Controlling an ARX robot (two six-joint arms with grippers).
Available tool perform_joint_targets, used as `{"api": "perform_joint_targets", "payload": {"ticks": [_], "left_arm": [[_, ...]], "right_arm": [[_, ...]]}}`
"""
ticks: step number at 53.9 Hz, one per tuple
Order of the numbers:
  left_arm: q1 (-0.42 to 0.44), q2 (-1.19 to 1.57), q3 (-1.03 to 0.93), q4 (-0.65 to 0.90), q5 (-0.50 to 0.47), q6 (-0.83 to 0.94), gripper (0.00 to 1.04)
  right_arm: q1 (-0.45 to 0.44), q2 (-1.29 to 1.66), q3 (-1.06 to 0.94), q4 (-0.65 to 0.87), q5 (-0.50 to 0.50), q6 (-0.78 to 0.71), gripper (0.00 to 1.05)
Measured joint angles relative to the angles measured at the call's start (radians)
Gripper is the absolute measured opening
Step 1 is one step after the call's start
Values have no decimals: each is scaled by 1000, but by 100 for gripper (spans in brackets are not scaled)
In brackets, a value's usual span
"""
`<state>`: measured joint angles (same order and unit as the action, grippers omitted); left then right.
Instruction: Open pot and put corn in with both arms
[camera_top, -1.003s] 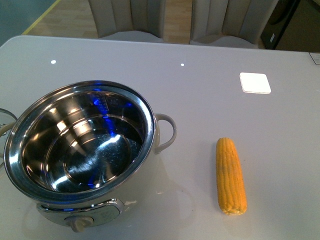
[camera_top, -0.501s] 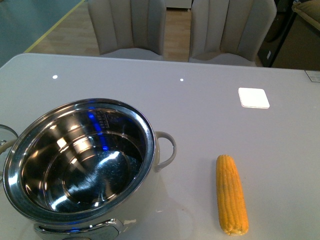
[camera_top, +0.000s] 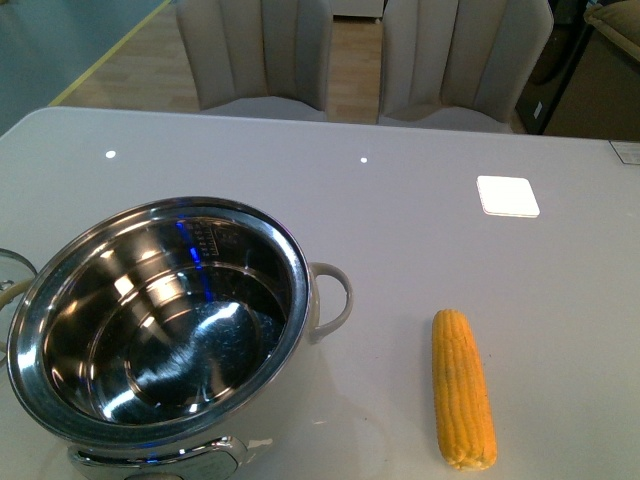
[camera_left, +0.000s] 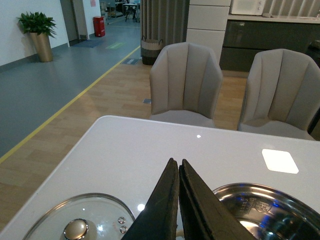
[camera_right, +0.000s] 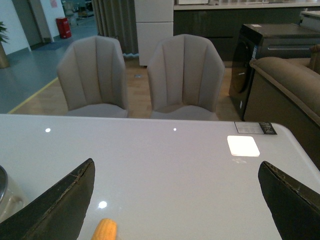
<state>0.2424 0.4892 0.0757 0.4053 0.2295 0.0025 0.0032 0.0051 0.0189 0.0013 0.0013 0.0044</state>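
The pot (camera_top: 160, 320) stands open at the front left of the white table (camera_top: 400, 220), its steel bowl empty, one loop handle (camera_top: 335, 300) toward the corn. The yellow corn cob (camera_top: 462, 388) lies on the table to the pot's right, lengthwise toward me. No arm shows in the front view. In the left wrist view my left gripper (camera_left: 175, 165) is shut and empty, above the table between the pot's rim (camera_left: 260, 200) and a glass lid (camera_left: 80, 220). In the right wrist view my right gripper (camera_right: 177, 170) is open wide, with the corn's tip (camera_right: 104, 230) between its fingers (camera_right: 65, 205).
The glass lid with a metal knob (camera_left: 75, 229) lies on the table left of the pot. A white square patch (camera_top: 507, 195) shows on the table at the back right. Two grey chairs (camera_top: 255, 55) stand behind the table's far edge.
Since one second ago the front view has tilted up, so pot and corn sit lower in the picture. Nothing has visibly changed in the last half second.
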Motion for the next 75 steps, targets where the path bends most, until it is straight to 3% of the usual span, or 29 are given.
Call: {"api": "perform_joint_targets", "payload": {"ticks": [18,21,26,48,53,75], "left_arm": [[-125,-150,-37,-102,-126,0,3],[-192,-173,-63,-93,-211,0,3],[-234,-197,-63,-115,-216,0,3],[-240,-310,-63,-225,-230,0,3],[-240,-454,-63,-394,-230,0,3],[-240,-483,-63,-404,-230,0,3]], "right_arm": [[0,0,0,0,0,0,96],[0,0,0,0,1,0,96],[0,0,0,0,1,0,96],[0,0,0,0,1,0,96],[0,0,0,0,1,0,96],[0,0,0,0,1,0,96]]}}
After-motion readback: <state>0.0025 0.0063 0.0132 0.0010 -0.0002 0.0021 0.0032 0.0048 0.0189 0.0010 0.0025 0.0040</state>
